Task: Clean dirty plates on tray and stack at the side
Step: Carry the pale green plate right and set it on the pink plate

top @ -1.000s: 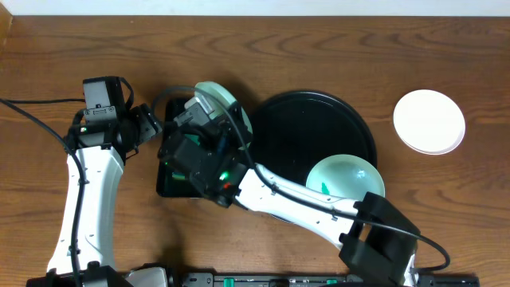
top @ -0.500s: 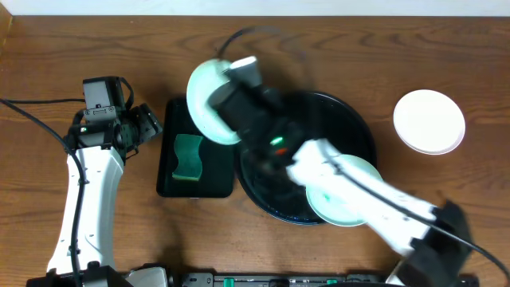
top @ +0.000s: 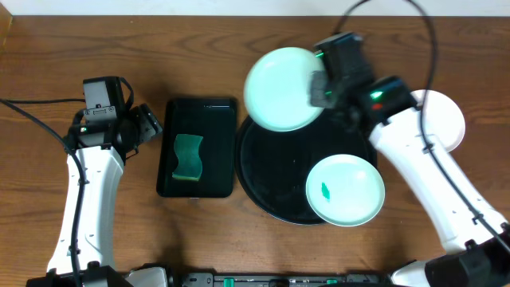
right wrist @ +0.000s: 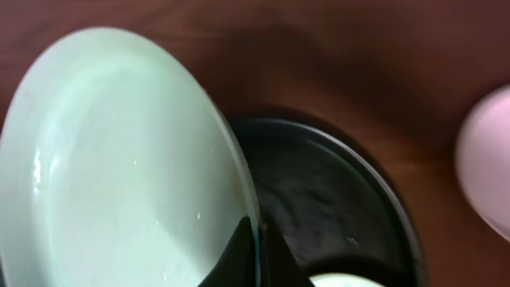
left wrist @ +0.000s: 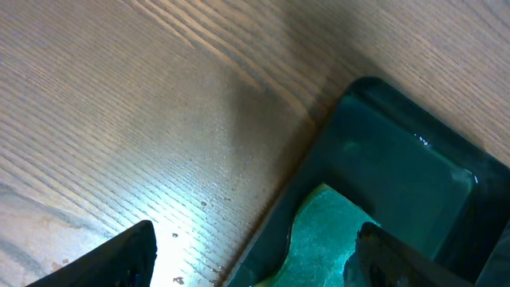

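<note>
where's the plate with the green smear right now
In the overhead view, the smeared mint plate lies on the near right part of the round black tray; the other mint plate is held over its far rim.

The upper-centre plate [top: 275,80] is pale mint; the lower-right plate [top: 345,190] carries a green smear. The round tray [top: 267,171] and rectangular tray [top: 199,112] are black, the sponge [top: 188,157] green, the table [top: 199,239] brown wood-grain.

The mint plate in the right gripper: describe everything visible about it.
The mint plate is round, pale green, glossy and shallow with a raised rim, its face showing no smear. It hangs lifted, face up, over the round black tray's far rim. Only the right gripper touches it, shut on its edge.
</note>
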